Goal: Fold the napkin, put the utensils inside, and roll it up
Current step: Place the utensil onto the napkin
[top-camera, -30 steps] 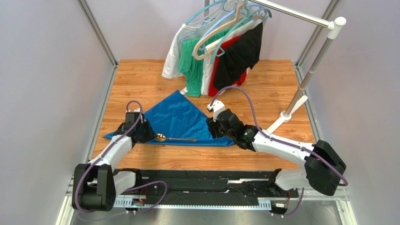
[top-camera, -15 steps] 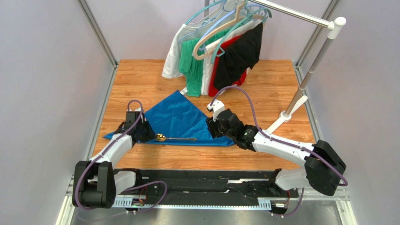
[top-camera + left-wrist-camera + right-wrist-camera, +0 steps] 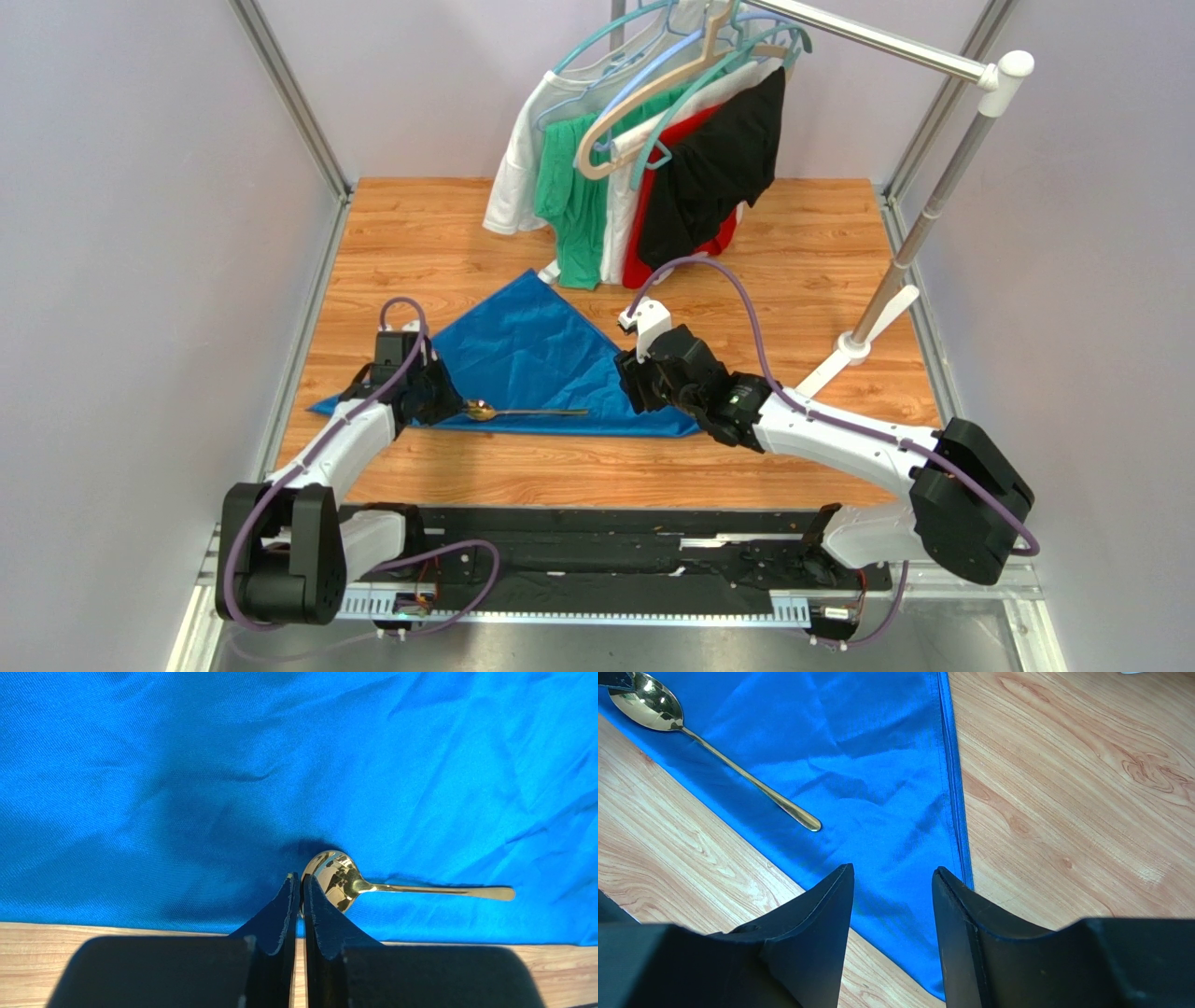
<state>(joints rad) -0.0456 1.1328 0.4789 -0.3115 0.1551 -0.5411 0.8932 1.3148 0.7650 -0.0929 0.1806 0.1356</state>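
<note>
Black fingers of the left gripper [image 3: 302, 882] stand closed almost together, tips down at the near hem of the napkin [image 3: 210, 777], just beside the bowl of a gold spoon [image 3: 410, 889]; whether cloth is pinched between them cannot be told, though the pose would suit starting the roll here; the royal-blue napkin lies folded in a triangle on the wooden table [image 3: 1074, 777], spoon along its long near edge, placed for wrapping; the right gripper [image 3: 892, 875] is poised over the right corner, jaws apart and empty, probably to steady it.
</note>
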